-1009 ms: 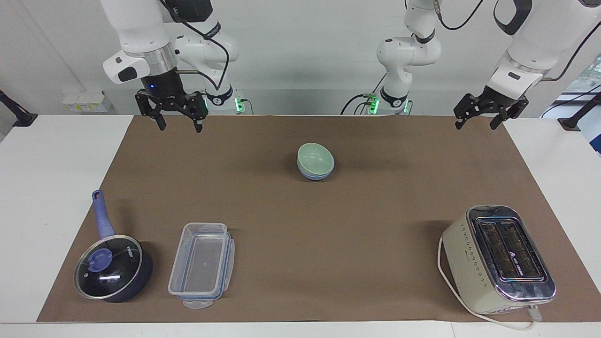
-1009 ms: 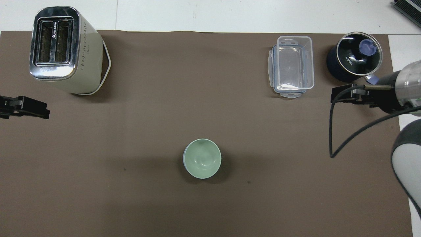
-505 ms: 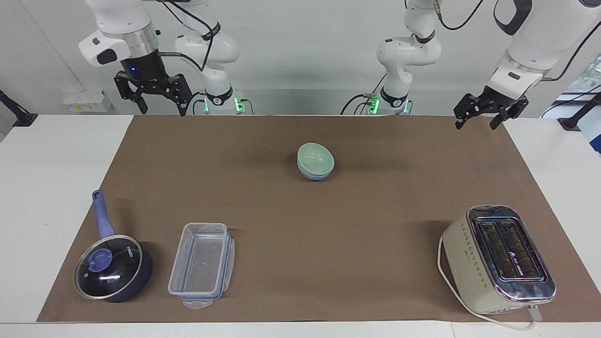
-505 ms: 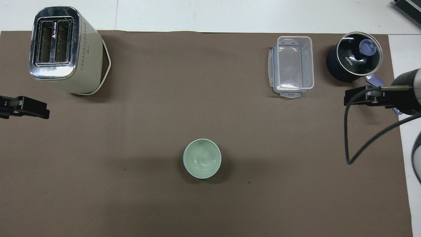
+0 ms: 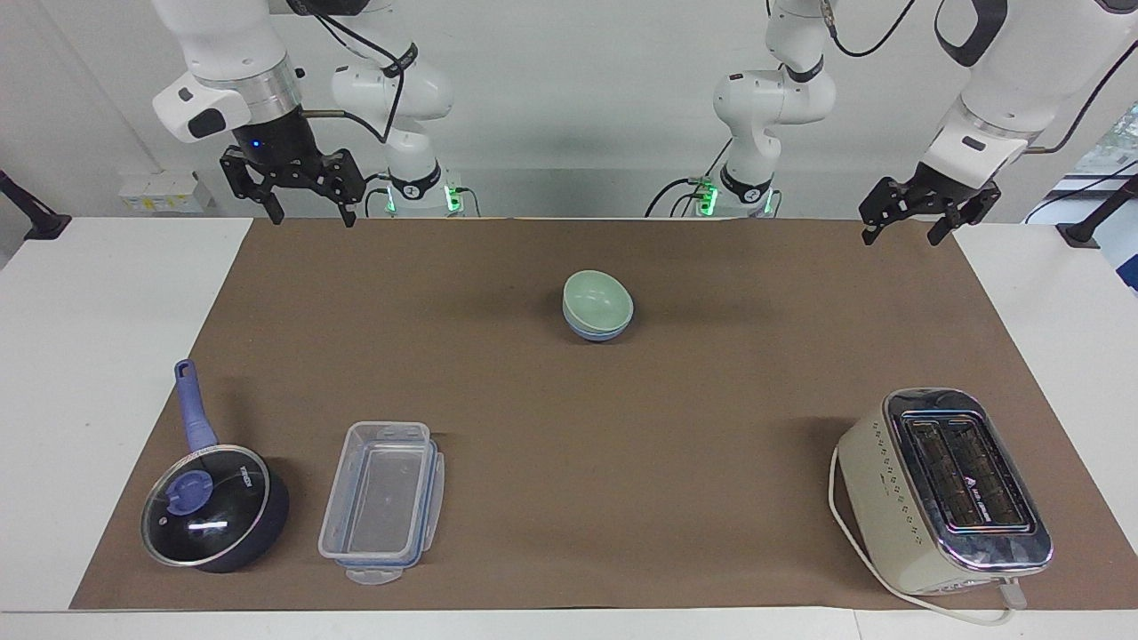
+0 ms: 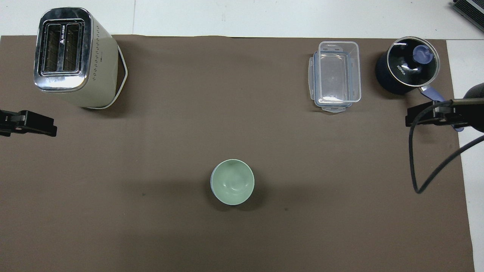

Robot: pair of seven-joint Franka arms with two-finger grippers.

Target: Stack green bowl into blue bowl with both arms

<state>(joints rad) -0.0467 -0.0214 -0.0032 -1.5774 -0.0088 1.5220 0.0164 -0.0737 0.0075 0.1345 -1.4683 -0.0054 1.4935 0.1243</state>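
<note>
The pale green bowl (image 5: 597,299) (image 6: 232,181) sits nested inside the blue bowl (image 5: 594,332), whose rim shows just beneath it, in the middle of the brown mat. From above only a thin edge of the blue bowl (image 6: 211,185) shows. My right gripper (image 5: 308,210) (image 6: 410,117) hangs open and empty in the air over the mat's edge at the right arm's end. At the left arm's end, my left gripper (image 5: 901,233) (image 6: 53,130) is also raised, open and holding nothing.
A cream toaster (image 5: 944,491) (image 6: 72,56) stands far from the robots at the left arm's end. At the right arm's end are a clear plastic container (image 5: 382,501) (image 6: 334,76) and a lidded dark pot (image 5: 213,507) (image 6: 406,70) with a blue handle.
My right gripper has risen and drawn back toward its own end of the table, away from the bowls. The left arm and the stacked bowls have not moved.
</note>
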